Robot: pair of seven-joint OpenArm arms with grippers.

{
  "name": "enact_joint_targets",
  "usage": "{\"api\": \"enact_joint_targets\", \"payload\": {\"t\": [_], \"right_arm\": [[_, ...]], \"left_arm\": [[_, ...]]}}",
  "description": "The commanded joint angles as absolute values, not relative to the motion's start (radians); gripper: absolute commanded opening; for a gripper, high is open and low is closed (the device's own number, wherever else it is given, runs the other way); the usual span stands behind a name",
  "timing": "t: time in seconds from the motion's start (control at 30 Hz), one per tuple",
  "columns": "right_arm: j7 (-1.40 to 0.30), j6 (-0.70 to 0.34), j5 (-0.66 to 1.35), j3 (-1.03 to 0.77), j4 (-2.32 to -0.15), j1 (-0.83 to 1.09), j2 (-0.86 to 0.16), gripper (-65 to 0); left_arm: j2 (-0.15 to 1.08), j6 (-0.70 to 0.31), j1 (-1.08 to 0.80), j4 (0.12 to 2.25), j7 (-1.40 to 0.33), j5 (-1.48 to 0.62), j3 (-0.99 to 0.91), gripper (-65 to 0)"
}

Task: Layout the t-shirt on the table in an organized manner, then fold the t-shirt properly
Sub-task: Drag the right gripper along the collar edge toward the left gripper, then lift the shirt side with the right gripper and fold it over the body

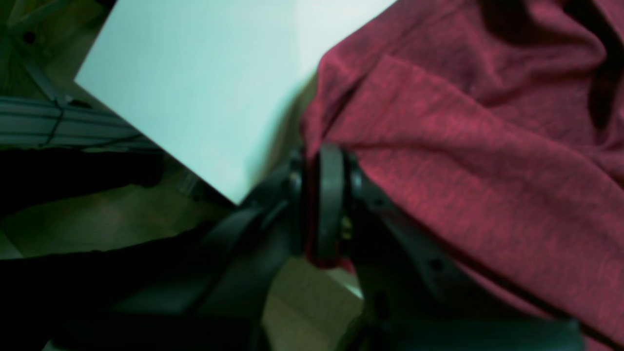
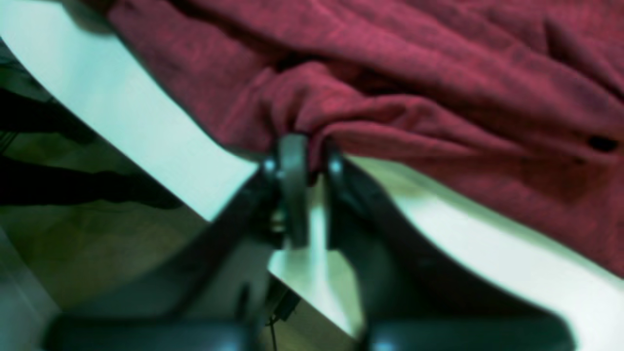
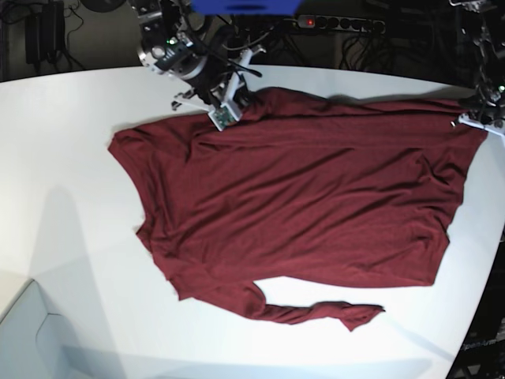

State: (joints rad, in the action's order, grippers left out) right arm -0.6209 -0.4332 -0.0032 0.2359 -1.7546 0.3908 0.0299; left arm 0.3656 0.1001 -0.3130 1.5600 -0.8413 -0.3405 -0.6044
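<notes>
- One t-shirt (image 3: pixel 300 213), dark maroon, the only cloth in view; it also shows in the left wrist view (image 1: pixel 487 146) and the right wrist view (image 2: pixel 390 73).
- One counter (image 3: pixel 71 237), white and glossy, seen too at (image 1: pixel 195 97) and (image 2: pixel 122 112).
- Two robot arms, one at each far corner of the counter in the base view.
- Two claws: one left claw (image 1: pixel 324 204) and one right claw (image 2: pixel 307 161); in the base view they show at (image 3: pixel 481 118) and (image 3: pixel 225 110).
- Two sleeves on the t-shirt, one long sleeve (image 3: pixel 316 309) trailing along the near edge, the other (image 3: pixel 130 146) at the far left.
- One power strip (image 3: pixel 339 24) with a red light, behind the counter.
</notes>
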Motion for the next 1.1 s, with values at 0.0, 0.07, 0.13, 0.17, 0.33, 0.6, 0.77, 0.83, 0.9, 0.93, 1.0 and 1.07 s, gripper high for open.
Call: {"api": "enact_joint_targets", "payload": {"t": [0.0,0.07,0.13,0.17,0.33,0.6,0.77,0.83,0.9,0.93,1.0,1.07], "right_arm": [[-0.602,-0.44,0.005,0.234,-1.77,0.389,0.031,-65.0],[-0.602,-0.44,0.005,0.232,-1.77,0.389,0.03,-65.0],[-0.602,-0.44,0.005,0.232,-1.776,0.389,0.03,-65.0],[-0.602,-0.44,0.005,0.232,-1.781,0.389,0.03,-65.0],[-0.601,-0.44,0.005,0.231,-1.863,0.403,0.001,-65.0],[-0.59,-0.44,0.005,0.231,-2.008,0.426,-0.021,-65.0],[-0.492,-0.44,0.005,0.231,-2.017,0.432,-0.022,-65.0],[-0.464,-0.44,0.005,0.231,-2.017,0.435,-0.022,-65.0],[-0.441,-0.44,0.005,0.231,-2.017,0.437,-0.022,-65.0],[-0.427,-0.44,0.005,0.231,-2.017,0.437,-0.022,-65.0],[-0.403,-0.44,0.005,0.231,-2.017,0.437,-0.022,-65.0],[-0.386,-0.44,0.005,0.231,-2.014,0.438,-0.022,-65.0]], "left_arm": [[0.386,0.102,-0.309,1.578,-0.828,-0.332,-0.611,-61.8],[0.392,0.102,-0.309,1.577,-0.826,-0.332,-0.613,-61.8],[0.398,0.102,-0.309,1.578,-0.826,-0.334,-0.611,-61.8],[0.4,0.102,-0.309,1.583,-0.826,-0.335,-0.613,-61.8],[0.406,0.102,-0.297,1.593,-0.826,-0.338,-0.616,-61.8],[0.404,0.102,-0.292,1.685,-0.837,-0.332,-0.618,-61.8],[0.404,0.102,-0.288,1.73,-0.835,-0.332,-0.618,-61.8],[0.41,0.102,-0.285,1.732,-0.829,-0.332,-0.618,-61.8],[0.424,0.102,-0.26,1.725,-0.835,-0.332,-0.618,-61.8],[0.429,0.102,-0.246,1.718,-0.835,-0.332,-0.618,-61.8],[0.432,0.102,-0.229,1.71,-0.835,-0.332,-0.618,-61.8],[0.433,0.102,-0.213,1.699,-0.832,-0.332,-0.618,-61.8]]}}
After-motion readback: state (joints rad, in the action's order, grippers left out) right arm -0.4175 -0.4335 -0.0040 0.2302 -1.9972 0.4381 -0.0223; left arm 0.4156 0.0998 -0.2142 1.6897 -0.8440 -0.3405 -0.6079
